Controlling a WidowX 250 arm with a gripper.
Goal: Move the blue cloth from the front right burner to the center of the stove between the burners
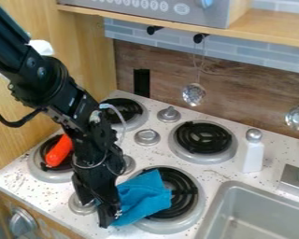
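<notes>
Blue cloth [144, 196]: crumpled on the near right burner [194, 196], over its left part and spilling onto the speckled white stovetop [224, 173]. Black gripper [97, 211] at the cloth's left edge, pointing down; arm enters from upper left. Jaws: cannot tell whether spread, pressed together or pinching cloth.

Surface: three more burners with black coils and pale grey rims, one near left, one far left, one far right. Red object [60, 150] lies on the near left one, partly behind the arm. Round metal knobs [147, 137] sit among the burners. White shaker [253, 158], grey-topped, upright right of the far right burner. Grey sink [217, 212] at lower right. Large dial [21, 222] on the wooden front.

Room: pale wood panel [95, 56] at left; brown wood-grain backsplash [161, 70] behind, grey-blue tiles [239, 55] above. Two shiny utensils [194, 94] hang there. Wooden shelf [270, 25] on top, bearing a grey appliance [205, 17].
</notes>
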